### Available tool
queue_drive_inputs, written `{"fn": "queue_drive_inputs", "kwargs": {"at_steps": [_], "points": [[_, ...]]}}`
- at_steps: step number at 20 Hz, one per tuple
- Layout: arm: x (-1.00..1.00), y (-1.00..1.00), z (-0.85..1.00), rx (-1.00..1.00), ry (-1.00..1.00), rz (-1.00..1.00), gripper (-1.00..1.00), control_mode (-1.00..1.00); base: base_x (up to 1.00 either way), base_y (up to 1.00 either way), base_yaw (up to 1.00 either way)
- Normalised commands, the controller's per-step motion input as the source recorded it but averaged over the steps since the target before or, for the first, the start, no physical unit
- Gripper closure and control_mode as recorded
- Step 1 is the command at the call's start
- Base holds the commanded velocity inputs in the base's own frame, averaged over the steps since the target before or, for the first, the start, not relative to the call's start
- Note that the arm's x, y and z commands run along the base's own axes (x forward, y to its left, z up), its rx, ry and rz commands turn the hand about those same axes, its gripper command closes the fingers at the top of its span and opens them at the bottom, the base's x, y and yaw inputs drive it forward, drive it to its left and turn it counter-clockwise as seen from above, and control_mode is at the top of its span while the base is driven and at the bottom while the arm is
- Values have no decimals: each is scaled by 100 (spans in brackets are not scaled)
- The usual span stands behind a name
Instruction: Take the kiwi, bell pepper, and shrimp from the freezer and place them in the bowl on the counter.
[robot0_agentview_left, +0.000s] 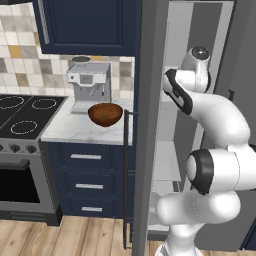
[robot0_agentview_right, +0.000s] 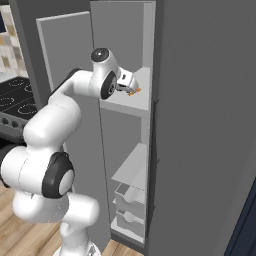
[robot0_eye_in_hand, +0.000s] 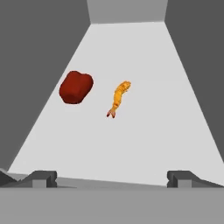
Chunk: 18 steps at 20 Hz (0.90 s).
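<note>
My gripper (robot0_eye_in_hand: 111, 178) is open inside the freezer (robot0_agentview_right: 120, 40), low over a white shelf (robot0_agentview_right: 136, 104). In the hand view a glossy red bell pepper (robot0_eye_in_hand: 75, 87) lies on the shelf ahead and to the left. A small curved orange shrimp (robot0_eye_in_hand: 118, 99) lies just right of it, near the middle, and nothing is between my fingertips (robot0_eye_in_hand: 41, 178). From the right base view the shrimp (robot0_agentview_right: 133, 92) shows just past the gripper (robot0_agentview_right: 128, 86). The reddish-brown bowl (robot0_agentview_left: 105, 114) stands on the white counter (robot0_agentview_left: 65, 129), left of the freezer. The kiwi is in the bowl.
The freezer's open door edge (robot0_agentview_left: 150, 125) with its dark vertical handle (robot0_agentview_left: 125, 180) stands between the arm and the counter. A coffee machine (robot0_agentview_left: 90, 86) sits behind the bowl. A black stovetop (robot0_agentview_left: 25, 115) lies further left. White drawers (robot0_agentview_right: 131, 200) fill the freezer's lower part.
</note>
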Motion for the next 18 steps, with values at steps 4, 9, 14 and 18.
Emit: {"fn": "queue_drive_inputs", "kwargs": {"at_steps": [4, 9, 14, 18], "points": [[42, -4, -26, 0, 4, 0, -100, -100, 0, 0, 0], [45, -9, -23, 0, 7, 0, -100, -100, 0, 0, 0], [48, -17, -1, 0, 3, 0, -100, -100, 0, 0, 0], [50, -9, -9, 0, 5, 0, -100, -100, 0, 0, 0]]}}
